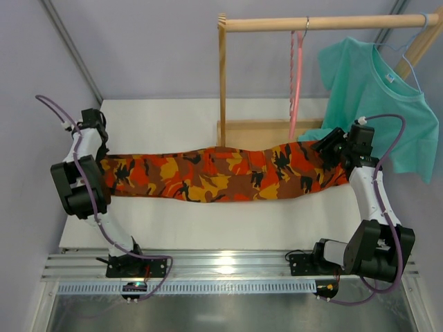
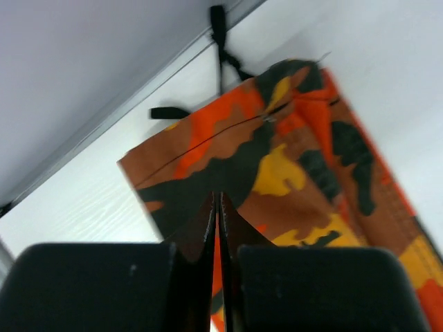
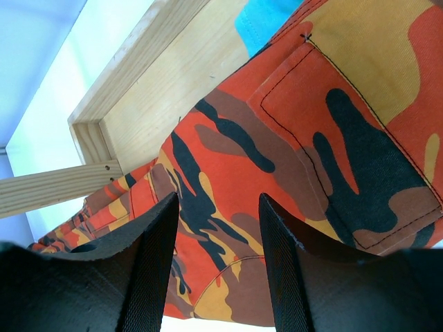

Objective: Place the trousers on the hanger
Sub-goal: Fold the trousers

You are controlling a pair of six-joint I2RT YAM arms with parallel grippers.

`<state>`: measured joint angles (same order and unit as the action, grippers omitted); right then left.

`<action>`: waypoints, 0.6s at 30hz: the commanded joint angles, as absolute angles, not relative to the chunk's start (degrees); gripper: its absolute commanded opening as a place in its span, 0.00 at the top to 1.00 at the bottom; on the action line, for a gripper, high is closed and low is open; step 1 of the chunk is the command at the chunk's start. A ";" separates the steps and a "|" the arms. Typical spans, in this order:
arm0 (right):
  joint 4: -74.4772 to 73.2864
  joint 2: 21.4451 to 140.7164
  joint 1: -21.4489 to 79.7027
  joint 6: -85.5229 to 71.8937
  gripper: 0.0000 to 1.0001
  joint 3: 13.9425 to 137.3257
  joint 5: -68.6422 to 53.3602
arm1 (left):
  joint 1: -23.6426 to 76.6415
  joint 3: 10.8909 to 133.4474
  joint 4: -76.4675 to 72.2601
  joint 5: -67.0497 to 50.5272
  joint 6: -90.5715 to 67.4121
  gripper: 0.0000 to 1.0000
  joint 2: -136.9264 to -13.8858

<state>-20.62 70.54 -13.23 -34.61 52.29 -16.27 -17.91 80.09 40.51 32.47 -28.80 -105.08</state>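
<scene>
The camouflage trousers [image 1: 221, 176] lie stretched flat across the table from left to right. My left gripper [image 1: 102, 153] hovers over their left end. In the left wrist view its fingers [image 2: 217, 200] are shut together above the cloth [image 2: 291, 166], with nothing visibly between them. Thin black drawstrings [image 2: 221, 34] trail off that end. My right gripper [image 1: 324, 146] is over the right end. Its fingers [image 3: 220, 204] stand open above the cloth [image 3: 277, 138] near a sewn pocket. The pink hanger [image 1: 296, 76] hangs by its hook from the wooden rail [image 1: 325, 23].
A wooden rack stands at the back, with an upright post [image 1: 222, 83] and a base frame [image 1: 256, 131] that the trousers partly overlap. A teal T-shirt [image 1: 374, 97] on a light-blue hanger [image 1: 408, 66] hangs at the right, close to my right arm. Grey walls enclose the table.
</scene>
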 commanded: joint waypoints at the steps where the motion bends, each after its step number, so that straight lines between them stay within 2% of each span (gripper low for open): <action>1: -18.64 70.58 -12.92 -34.45 0.47 54.14 -16.88 | -16.79 84.89 37.01 26.99 -27.68 1.00 -107.65; 4: -18.46 71.01 -12.92 -34.89 0.47 54.67 -17.05 | -16.35 86.13 34.55 20.41 -27.95 1.00 -110.55; 8: -18.72 71.19 -12.83 -34.37 0.47 54.67 -17.14 | -16.35 86.05 35.59 19.16 -28.12 1.00 -110.23; 12: -18.81 71.28 -12.92 -33.57 0.47 54.32 -17.05 | -16.52 77.99 34.72 23.99 -28.65 0.86 -102.08; 14: -18.72 71.80 -12.92 -33.49 0.47 54.23 -17.84 | -18.01 75.33 34.10 25.05 -29.97 0.83 -99.50; 15: -18.55 71.89 -12.92 -33.49 0.47 54.14 -18.45 | -18.71 74.02 34.28 24.61 -30.67 0.76 -97.75; 18: -16.09 72.33 -10.57 -29.55 0.47 52.91 -23.02 | -22.74 69.27 34.02 19.35 -34.10 0.75 -95.72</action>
